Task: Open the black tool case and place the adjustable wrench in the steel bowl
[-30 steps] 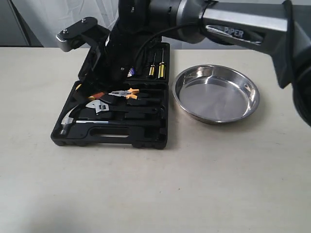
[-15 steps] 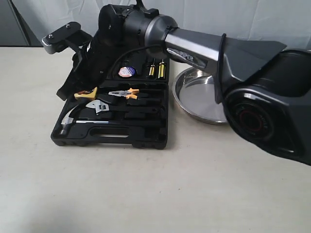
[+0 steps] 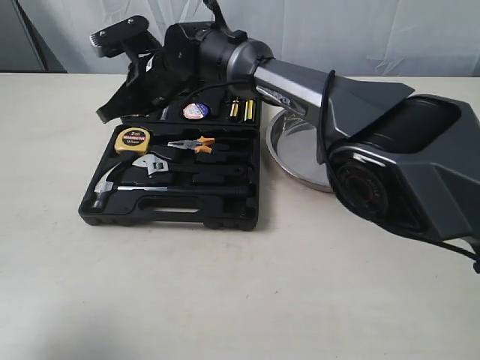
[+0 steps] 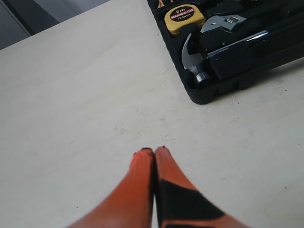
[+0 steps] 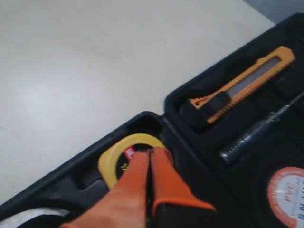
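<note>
The black tool case (image 3: 172, 217) lies open on the table, its lid flat at the back. The adjustable wrench (image 3: 154, 165) rests in its slot, silver head (image 4: 223, 23) beside the yellow tape measure (image 3: 133, 140) and above the hammer (image 3: 105, 191). The steel bowl (image 3: 292, 146) stands right of the case, partly hidden by the right arm. My right gripper (image 3: 103, 115) hangs shut and empty over the case's back left corner; its fingertips (image 5: 150, 151) are above the tape measure (image 5: 118, 156). My left gripper (image 4: 154, 149) is shut over bare table, short of the case (image 4: 223, 80).
Orange-handled pliers (image 3: 196, 144) lie in the tray. The lid holds an orange utility knife (image 5: 242, 88), a screwdriver bit (image 5: 256, 133), a round tape roll (image 3: 195, 111) and yellow screwdrivers (image 3: 244, 110). The right arm's big housing (image 3: 397, 165) fills the right side.
My right gripper has drawn back from the case's left side, uncovering the tape measure. The arm's housing has swung further in front of the bowl.
</note>
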